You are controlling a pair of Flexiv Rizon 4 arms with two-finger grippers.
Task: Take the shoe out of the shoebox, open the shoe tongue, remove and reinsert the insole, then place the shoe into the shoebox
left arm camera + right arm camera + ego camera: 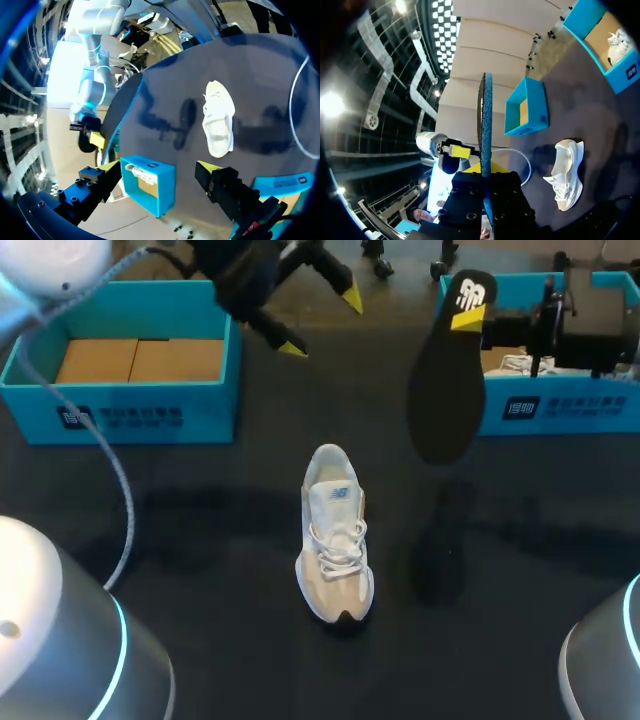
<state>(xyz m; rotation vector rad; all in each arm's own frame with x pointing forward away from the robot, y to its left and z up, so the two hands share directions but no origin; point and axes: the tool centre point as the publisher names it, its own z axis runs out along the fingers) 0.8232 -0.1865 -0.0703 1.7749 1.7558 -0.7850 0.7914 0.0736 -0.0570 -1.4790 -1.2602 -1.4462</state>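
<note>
The insole (pixel 447 390) is out: the right gripper (pixel 467 318) is clenched on its heel end, holding it in the air before the shoebox (pixel 560 412) at the far right corner of the table (pixel 200 540). The white sneaker (pixel 337 540) stands mid-table, toe toward the near edge. The left gripper (pixel 322 324) hangs released near the far edge. Reinsertion looks next: lower the insole toe-first into the sneaker's opening, the tongue likely needing holding back

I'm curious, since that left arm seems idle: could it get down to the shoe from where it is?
Probably yes. The left arm hangs above the table beyond the shoe, jaws open, with nothing between them. The insole is held off to the side by the right arm.
</note>
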